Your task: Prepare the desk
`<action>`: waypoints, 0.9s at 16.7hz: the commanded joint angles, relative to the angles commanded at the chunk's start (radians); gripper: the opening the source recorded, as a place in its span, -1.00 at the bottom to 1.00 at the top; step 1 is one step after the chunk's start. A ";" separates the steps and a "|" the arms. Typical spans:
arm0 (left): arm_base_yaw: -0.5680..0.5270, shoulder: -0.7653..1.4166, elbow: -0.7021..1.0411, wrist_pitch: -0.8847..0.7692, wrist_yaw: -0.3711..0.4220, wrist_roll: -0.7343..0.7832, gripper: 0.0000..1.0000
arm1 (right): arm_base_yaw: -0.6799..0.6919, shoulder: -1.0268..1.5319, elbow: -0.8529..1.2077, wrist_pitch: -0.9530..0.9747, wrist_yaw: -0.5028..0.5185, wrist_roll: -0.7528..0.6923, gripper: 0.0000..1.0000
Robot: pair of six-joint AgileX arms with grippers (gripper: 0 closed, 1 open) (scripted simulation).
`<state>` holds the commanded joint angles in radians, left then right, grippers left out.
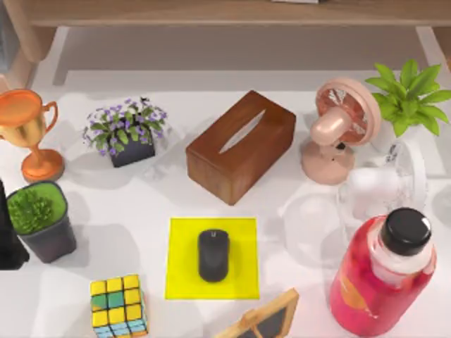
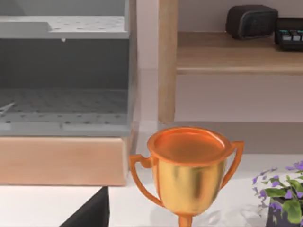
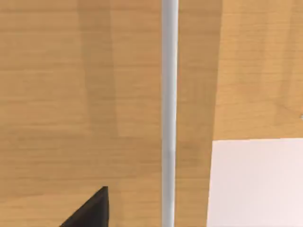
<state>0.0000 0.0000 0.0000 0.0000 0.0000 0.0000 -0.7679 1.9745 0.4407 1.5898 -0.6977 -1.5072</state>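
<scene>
The desk (image 1: 127, 204) is a broad white tabletop crowded with objects. Near its front middle a black mouse (image 1: 213, 255) lies on a yellow square mat (image 1: 243, 236). My left arm (image 1: 8, 239) is a dark shape at the desk's left edge, beside a potted green plant (image 1: 39, 218). A dark part of my left gripper (image 2: 90, 213) shows in the left wrist view, in front of a gold trophy (image 2: 189, 170). A dark part of my right gripper (image 3: 90, 210) shows in the right wrist view, over light-brown wood next to a corner of the desk (image 3: 255, 184).
At the back stand the trophy (image 1: 28, 130), a purple-flower pot (image 1: 128, 130), a wooden tissue box (image 1: 239, 144), a pink fan (image 1: 342, 127) and a leafy plant (image 1: 409, 95). A coloured cube (image 1: 118, 306), a framed board (image 1: 264, 320) and a red bottle (image 1: 384, 278) line the front.
</scene>
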 joint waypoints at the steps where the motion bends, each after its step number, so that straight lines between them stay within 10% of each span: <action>1: 0.000 0.000 0.000 0.000 0.000 0.000 1.00 | 0.008 0.028 -0.003 0.012 -0.008 -0.021 1.00; 15: 0.000 0.000 0.000 0.000 0.000 0.000 1.00 | 0.079 0.086 0.072 -0.031 0.042 -0.046 1.00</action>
<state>0.0000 0.0000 0.0000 0.0000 0.0000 0.0000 -0.6888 2.0607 0.5131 1.5589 -0.6554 -1.5528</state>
